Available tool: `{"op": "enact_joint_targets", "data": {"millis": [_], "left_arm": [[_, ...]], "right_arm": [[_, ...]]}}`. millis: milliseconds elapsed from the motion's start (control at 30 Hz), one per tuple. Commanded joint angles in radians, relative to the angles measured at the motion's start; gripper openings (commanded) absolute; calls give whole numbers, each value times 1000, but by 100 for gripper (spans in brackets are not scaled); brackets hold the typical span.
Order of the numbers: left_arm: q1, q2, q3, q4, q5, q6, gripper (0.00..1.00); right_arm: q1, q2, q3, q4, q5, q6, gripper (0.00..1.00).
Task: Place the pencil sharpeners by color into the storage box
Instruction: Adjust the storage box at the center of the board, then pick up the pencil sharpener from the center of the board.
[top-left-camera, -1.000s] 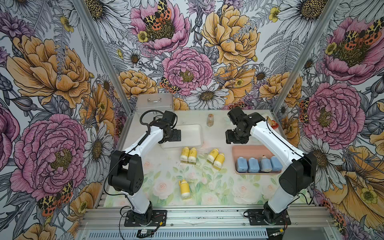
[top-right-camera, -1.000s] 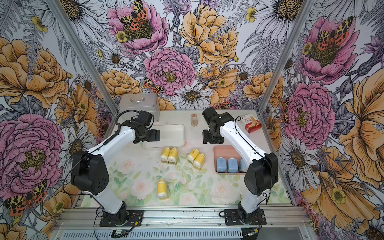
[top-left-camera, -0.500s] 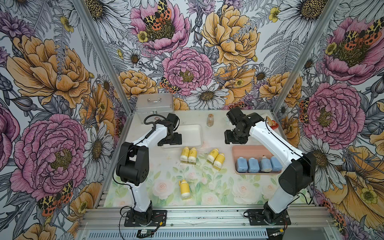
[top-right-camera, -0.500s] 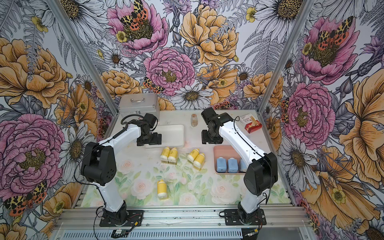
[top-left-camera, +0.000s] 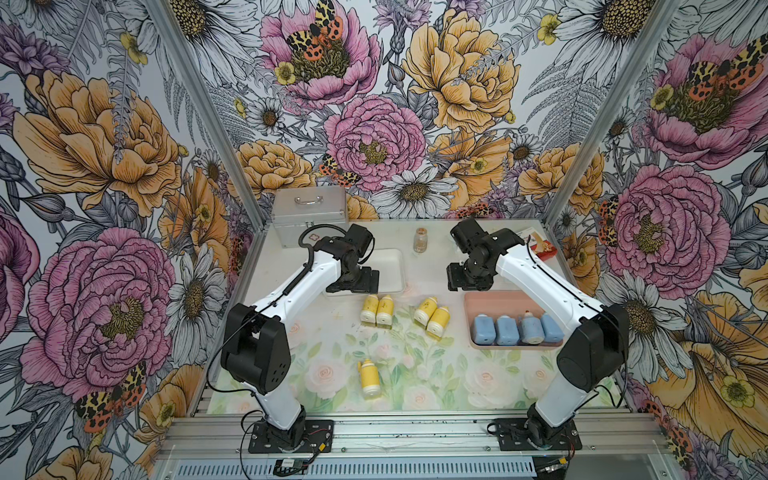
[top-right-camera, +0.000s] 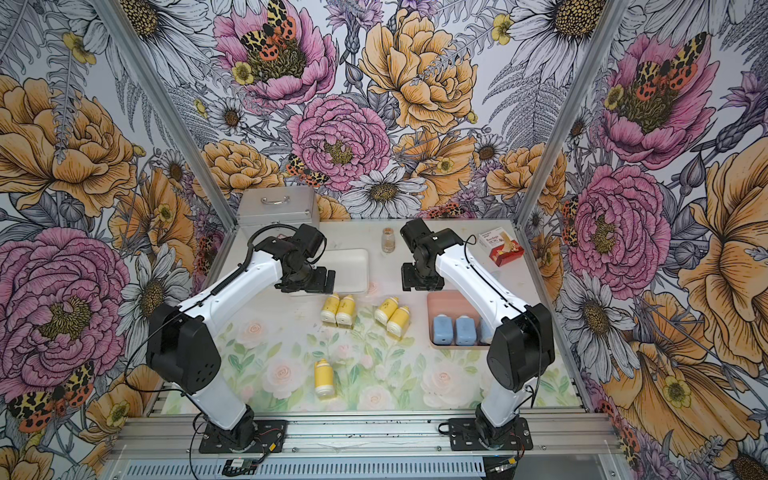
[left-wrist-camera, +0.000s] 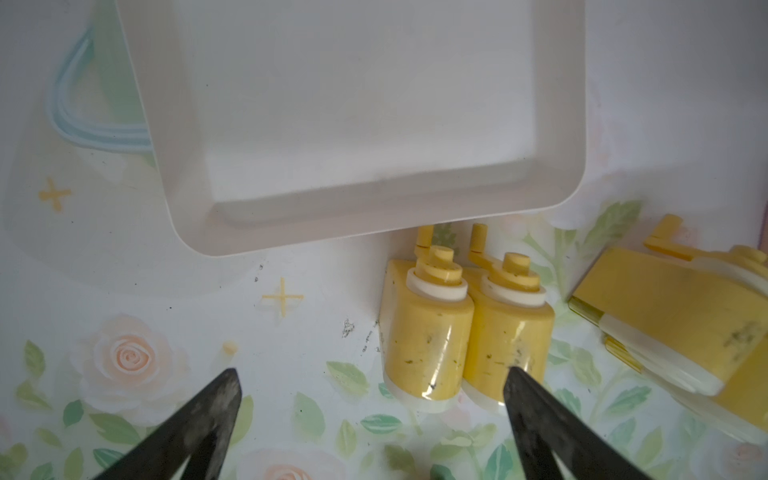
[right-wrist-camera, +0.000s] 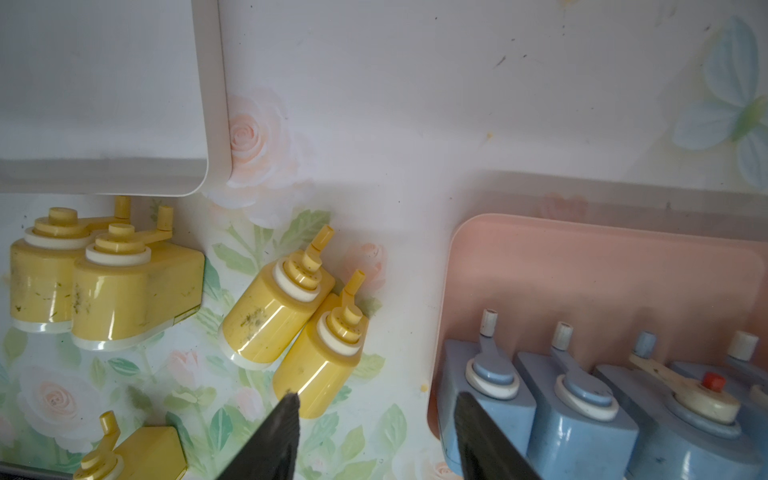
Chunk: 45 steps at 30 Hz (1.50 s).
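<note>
Two yellow pencil sharpeners (top-left-camera: 376, 309) lie side by side just in front of the empty white storage box (top-left-camera: 390, 259). Another yellow pair (top-left-camera: 432, 318) lies to their right, and a single one (top-left-camera: 369, 376) lies nearer the front. Several light blue sharpeners (top-left-camera: 517, 330) stand in a row in the pink storage box (top-left-camera: 498, 299). My left gripper (left-wrist-camera: 372, 374) hangs open over the white box's front edge, above the first yellow pair (left-wrist-camera: 465, 336). My right gripper (right-wrist-camera: 378, 397) hangs open and holds nothing, between the second yellow pair (right-wrist-camera: 291, 328) and the pink box (right-wrist-camera: 582, 266).
A small brownish glass vial (top-left-camera: 420, 240) stands at the back centre. A silver metal case (top-left-camera: 309, 210) sits at the back left. A red and white carton (top-right-camera: 500, 248) lies at the back right. Floral walls close in three sides.
My left gripper has shifted a little to the right and toward the front, to the white box's front edge. The right arm has hardly moved.
</note>
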Motion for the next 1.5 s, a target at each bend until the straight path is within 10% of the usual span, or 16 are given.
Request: {"op": "enact_joint_targets", "data": {"millis": [0, 1467], "left_arm": [[-20, -31, -25, -38, 50, 3, 99], [-74, 188, 3, -38, 40, 80, 76]], "right_arm": [[9, -12, -12, 22, -6, 10, 61], [9, -74, -88, 60, -10, 27, 61]]}}
